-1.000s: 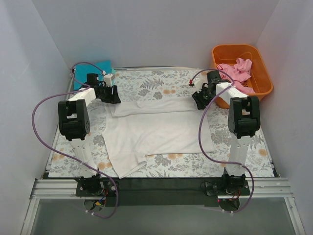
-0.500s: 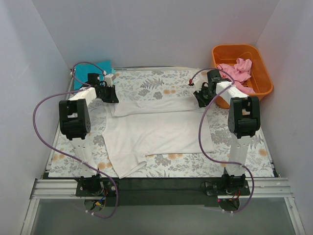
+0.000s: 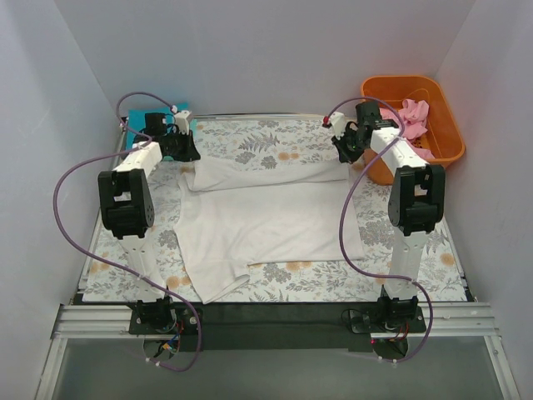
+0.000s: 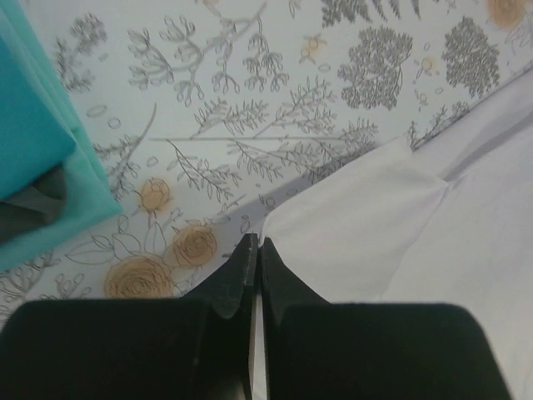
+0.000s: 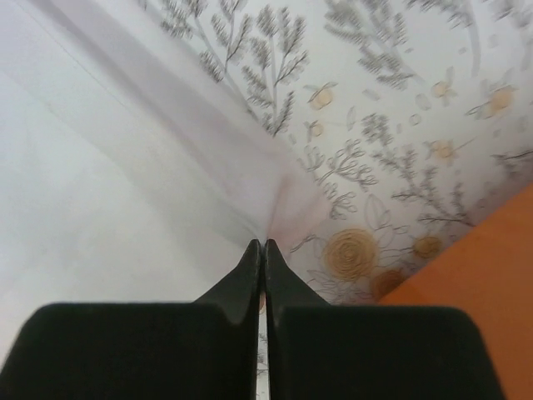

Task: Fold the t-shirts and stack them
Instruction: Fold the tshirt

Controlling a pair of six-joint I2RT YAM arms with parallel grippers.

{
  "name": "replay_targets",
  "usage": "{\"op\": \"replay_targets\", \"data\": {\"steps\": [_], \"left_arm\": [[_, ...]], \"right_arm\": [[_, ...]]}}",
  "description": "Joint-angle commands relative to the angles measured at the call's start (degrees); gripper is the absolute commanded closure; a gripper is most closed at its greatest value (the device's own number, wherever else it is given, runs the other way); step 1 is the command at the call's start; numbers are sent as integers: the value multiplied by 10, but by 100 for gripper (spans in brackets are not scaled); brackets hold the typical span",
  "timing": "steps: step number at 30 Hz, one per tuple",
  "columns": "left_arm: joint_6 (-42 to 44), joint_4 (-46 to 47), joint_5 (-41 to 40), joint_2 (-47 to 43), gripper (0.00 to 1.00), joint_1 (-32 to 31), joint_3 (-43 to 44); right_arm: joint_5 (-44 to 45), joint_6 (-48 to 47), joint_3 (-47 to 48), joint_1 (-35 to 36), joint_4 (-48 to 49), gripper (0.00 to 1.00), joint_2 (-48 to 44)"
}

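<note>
The white t-shirt (image 3: 266, 217) lies spread on the floral table, its far edge lifted. My left gripper (image 3: 185, 150) is shut on the shirt's far left corner (image 4: 350, 242), pinched between the black fingers (image 4: 233, 283). My right gripper (image 3: 343, 150) is shut on the far right corner (image 5: 166, 200), the cloth drawn taut to the fingertips. The teal t-shirt (image 3: 133, 137) lies folded at the far left, behind the left arm, and shows in the left wrist view (image 4: 33, 142). The pink t-shirt (image 3: 406, 121) is crumpled in the orange tub (image 3: 441, 125).
The orange tub stands at the far right corner, close beside my right gripper; its wall shows in the right wrist view (image 5: 475, 275). White walls close in the table on three sides. Purple cables loop off both arms.
Both grippers have moved away from the arm bases toward the back wall, drawing the white shirt's far edge with them. The fold that lay flat is now lifted and stretched.
</note>
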Motion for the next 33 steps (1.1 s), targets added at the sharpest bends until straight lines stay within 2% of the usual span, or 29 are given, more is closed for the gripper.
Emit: {"op": "replay_targets", "data": {"steps": [1,7,11,15,22,27,33], "left_arm": [[-7,44,8,-56,100,3,49],[-21,113,-9,-41,100,7,123],[-20,127,12,-51,100,8,126],[29,130,41,-120,100,11,9],[110,135,76,-192,100,11,-158],[152,132,92,-224,100,10,-249],[184,113,83,-219,100,-18,-314]], "right_arm": [[-4,10,63,-3,11,99,-7],[15,34,142,-8,75,99,18],[18,31,163,-9,82,99,32],[14,2,86,-11,99,99,-2],[8,-28,21,-15,115,99,-24],[3,-59,-46,-17,119,99,-37],[9,-67,-70,-16,120,99,-20]]}}
